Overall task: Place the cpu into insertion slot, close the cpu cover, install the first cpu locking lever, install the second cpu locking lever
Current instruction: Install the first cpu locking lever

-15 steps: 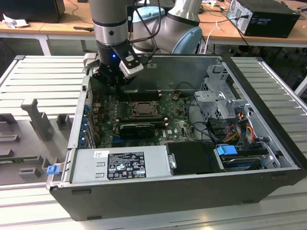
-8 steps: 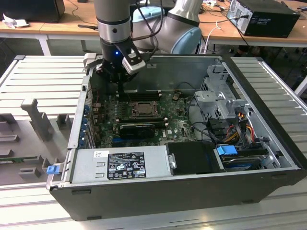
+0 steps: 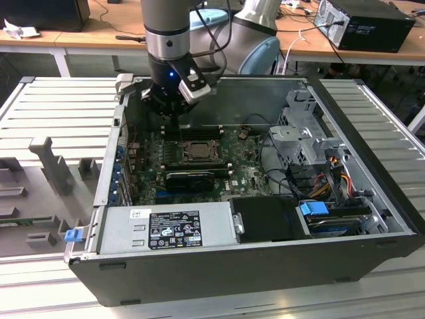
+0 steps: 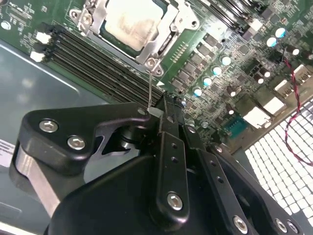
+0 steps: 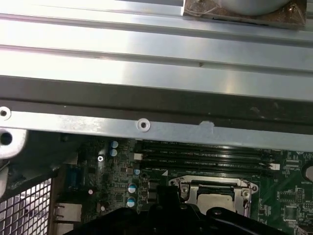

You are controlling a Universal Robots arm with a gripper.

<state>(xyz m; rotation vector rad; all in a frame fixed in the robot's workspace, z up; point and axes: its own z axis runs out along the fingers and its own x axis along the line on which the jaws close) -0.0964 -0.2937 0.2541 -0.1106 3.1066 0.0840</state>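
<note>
Exterior view: set high off the arm (image 3: pixel 166 26), looking steeply down into the open computer case (image 3: pixel 232 272) from its near side, whole case in frame. Both wrist views: close behind the hand (image 4: pixel 168 105), facing the motherboard (image 4: pixel 234 73); shared ground is the cpu (image 4: pixel 131 22) and memory slots (image 4: pixel 93 58).

Bright even light, harsh metal glare

Beside memory slots (image 4: pixel 98 61), cpu (image 4: pixel 129 22) within cpu cover (image 4: pixel 166 29)

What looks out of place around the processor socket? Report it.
A thin metal locking lever sticks out from a corner of the square silver-grey cover frame towards the black tool, not lying flat alongside. Nothing looks damaged.
</note>
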